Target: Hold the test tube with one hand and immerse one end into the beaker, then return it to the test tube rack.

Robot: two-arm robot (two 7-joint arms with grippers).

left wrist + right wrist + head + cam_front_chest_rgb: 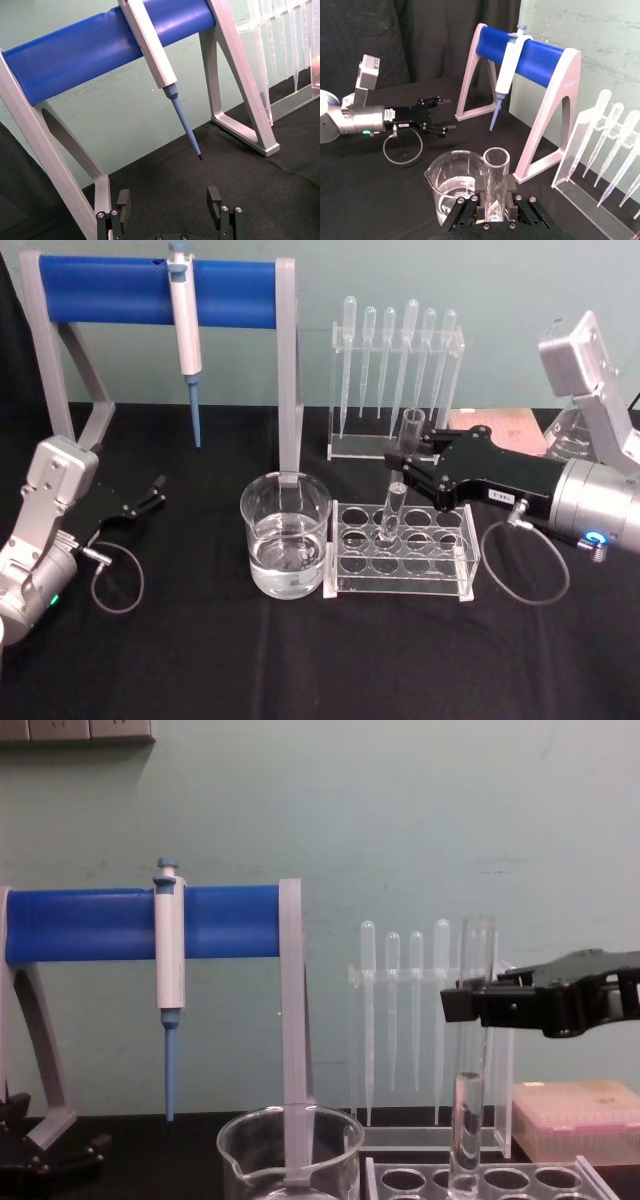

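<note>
Centre-right in the head view, the right gripper (408, 462) pinches the test tube (397, 490) near its rim — its foot still in the clear rack (470, 558). Glass: light, stiff, slick, breakable — grip high, gently. Beaker (285, 535) sits just left; left gripper (152, 492) idles open.

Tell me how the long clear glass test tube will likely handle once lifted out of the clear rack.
The long clear glass test tube looks thin-walled, so probably fragile under a hard squeeze. Its smooth glass may slip between the right gripper's fingers. Round-bottomed, it would likely roll if laid on the black table.
</note>
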